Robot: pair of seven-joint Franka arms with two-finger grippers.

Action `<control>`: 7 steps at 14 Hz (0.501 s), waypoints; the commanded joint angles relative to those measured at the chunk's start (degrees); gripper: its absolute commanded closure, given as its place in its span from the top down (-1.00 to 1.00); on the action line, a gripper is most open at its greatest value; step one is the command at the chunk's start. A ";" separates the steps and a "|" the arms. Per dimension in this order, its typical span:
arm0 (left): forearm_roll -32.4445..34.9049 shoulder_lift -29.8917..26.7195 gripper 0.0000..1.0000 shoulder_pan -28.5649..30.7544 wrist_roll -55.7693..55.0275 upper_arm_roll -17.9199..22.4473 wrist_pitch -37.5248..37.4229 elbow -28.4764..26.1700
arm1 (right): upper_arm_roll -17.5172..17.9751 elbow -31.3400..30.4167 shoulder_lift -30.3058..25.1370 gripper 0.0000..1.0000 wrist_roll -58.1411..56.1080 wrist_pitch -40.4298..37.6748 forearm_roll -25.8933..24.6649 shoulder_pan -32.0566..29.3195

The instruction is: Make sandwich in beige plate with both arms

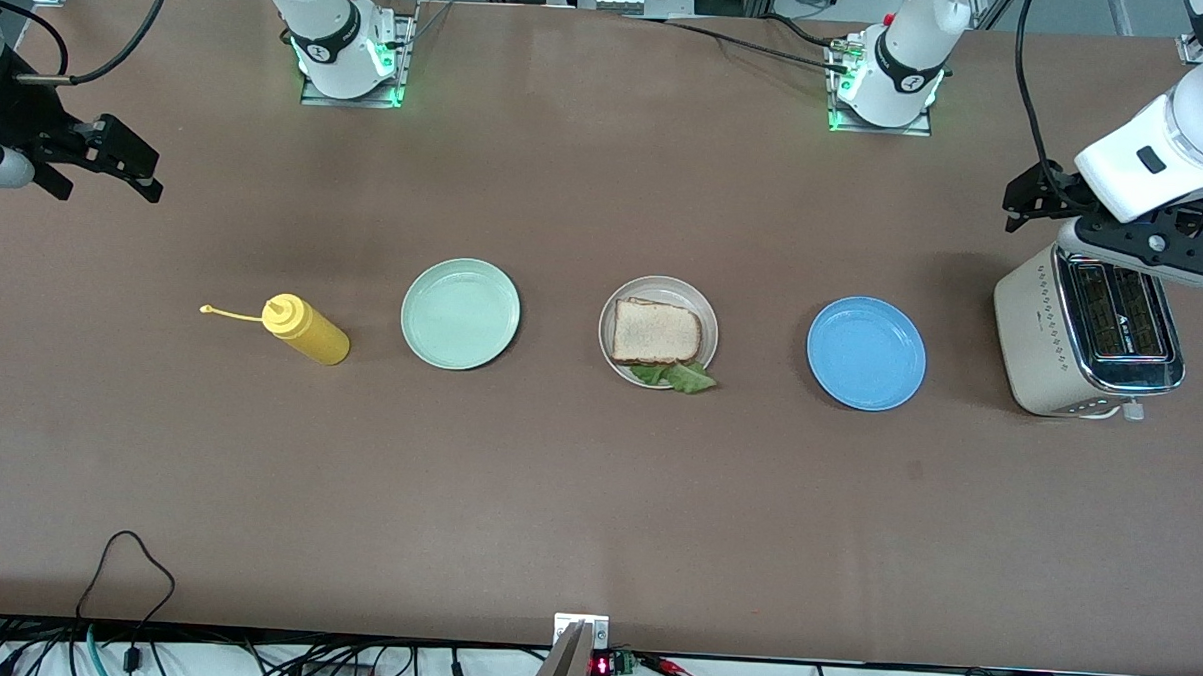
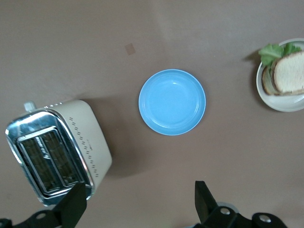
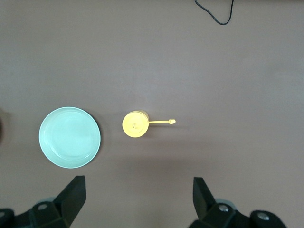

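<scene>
The beige plate [image 1: 706, 317] holds the sandwich [image 1: 657, 332], lettuce [image 1: 686, 378] poking over its rim. The mint-green plate [image 1: 460, 313] and blue plate [image 1: 866, 352] sit bare. Left gripper [image 2: 140, 204] hangs wide open over the toaster [image 1: 1082, 345]; right gripper [image 3: 137, 202] waits wide open, holding nothing.

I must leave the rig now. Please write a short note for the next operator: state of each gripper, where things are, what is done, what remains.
Left gripper: open, holding nothing, up beside the toaster.
Right gripper: open, holding nothing, up over the right arm's end of the table.
The sandwich lies assembled on the beige plate, between the mint-green plate and the blue plate; lettuce sticks out over the rim.
Done: bread, lettuce, bread stacked.
Left: apparently nothing; the right arm waits, the left moves slowly.
</scene>
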 commanded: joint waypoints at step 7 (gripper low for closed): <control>-2.49 -3.26 1.00 -1.85 -8.45 0.80 3.15 -3.98 | 0.46 0.46 -0.43 1.00 -0.74 -0.97 0.18 -0.51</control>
